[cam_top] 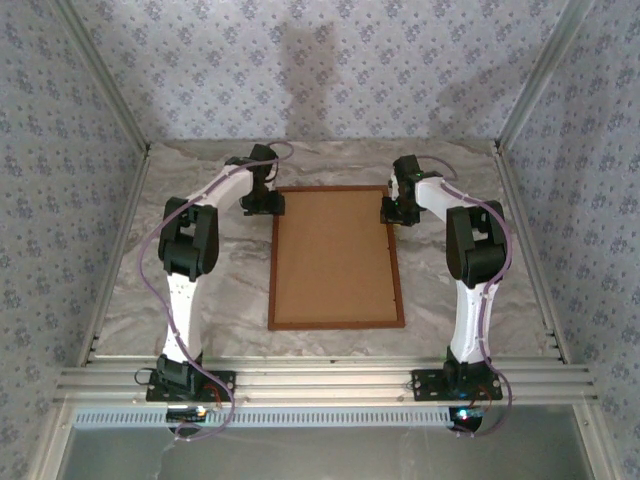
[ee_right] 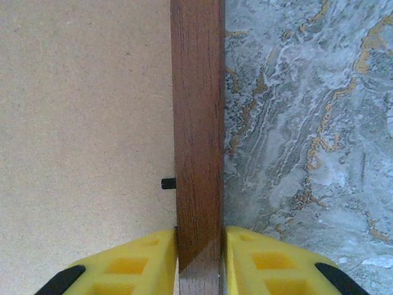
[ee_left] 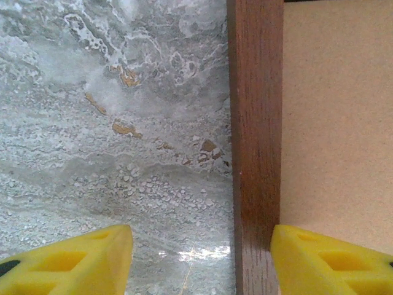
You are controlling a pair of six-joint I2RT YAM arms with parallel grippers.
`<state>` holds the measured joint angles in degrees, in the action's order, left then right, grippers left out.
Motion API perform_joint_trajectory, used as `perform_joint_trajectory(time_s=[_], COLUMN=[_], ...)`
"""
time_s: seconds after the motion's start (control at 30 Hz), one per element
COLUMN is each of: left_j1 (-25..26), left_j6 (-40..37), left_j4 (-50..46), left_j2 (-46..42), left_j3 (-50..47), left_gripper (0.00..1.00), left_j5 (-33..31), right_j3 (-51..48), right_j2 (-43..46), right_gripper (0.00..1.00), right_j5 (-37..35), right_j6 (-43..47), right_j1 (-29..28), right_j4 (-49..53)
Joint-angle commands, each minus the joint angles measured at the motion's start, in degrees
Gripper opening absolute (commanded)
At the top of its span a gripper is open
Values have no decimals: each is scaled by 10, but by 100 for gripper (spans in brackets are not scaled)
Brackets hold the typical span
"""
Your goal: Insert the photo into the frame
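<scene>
So the frame [cam_top: 273,270] is lying flat in the middle of the marble table [cam_top: 240,290], long side running away from the arm bases. The only thing I can see sitting in it is the plain brown backing board [cam_top: 335,255], which fills the opening edge to edge.

The left claw [cam_top: 262,203] is at the far-left corner and the right claw [cam_top: 392,212] is on the right rail near the far end.

The overhead view gives you the whole layout, but the claws are too small there to read. The wrist cams sort that out. On the left wrist, the left claw [ee_left: 202,261] is spread wide across the wooden rail [ee_left: 255,123]: one yellow finger [ee_left: 80,261] is over bare table [ee_left: 110,123], clear of the wood, and the other is on the board [ee_left: 338,110] side. It's not gripping anything. On the right wrist, the right claw [ee_right: 199,258] is pinched onto the rail [ee_right: 196,110], with yellow pads tight against both faces. That view also catches a tiny black tab [ee_right: 168,183] poking from the rail over the board [ee_right: 86,110].
</scene>
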<state>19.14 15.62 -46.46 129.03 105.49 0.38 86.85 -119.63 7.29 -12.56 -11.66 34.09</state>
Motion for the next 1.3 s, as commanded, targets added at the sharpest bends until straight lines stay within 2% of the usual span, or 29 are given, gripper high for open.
perform_joint_trajectory(time_s=[0.0, 0.2, 0.43, 0.63, 0.93, 1.27], left_j1=[10, 39, 44, 46, 27, 2], left_j6=[5, 12, 40, 42, 30, 25], left_j4=[-15, -26, -3, -2, -18, -12], left_j2=[27, 25, 14, 14, -36, -67], left_j3=[0, -39, -89, -85, -36, -55], left_gripper=[62, 61, 61, 62, 63, 63], left_j5=[18, 9, 14, 6, -6, -21], right_j3=[5, 5, 5, 4, 5, 6], right_j2=[-11, -10, -10, -9, -8, -11], right_gripper=[27, 27, 27, 27, 27, 27], right_j5=[-20, -18, -12, -12, -15, -16], right_j6=[9, 10, 9, 9, 9, 9], right_j1=[-3, -3, -4, -4, -3, -3], right_j4=[33, 33, 33, 36, 38, 40])
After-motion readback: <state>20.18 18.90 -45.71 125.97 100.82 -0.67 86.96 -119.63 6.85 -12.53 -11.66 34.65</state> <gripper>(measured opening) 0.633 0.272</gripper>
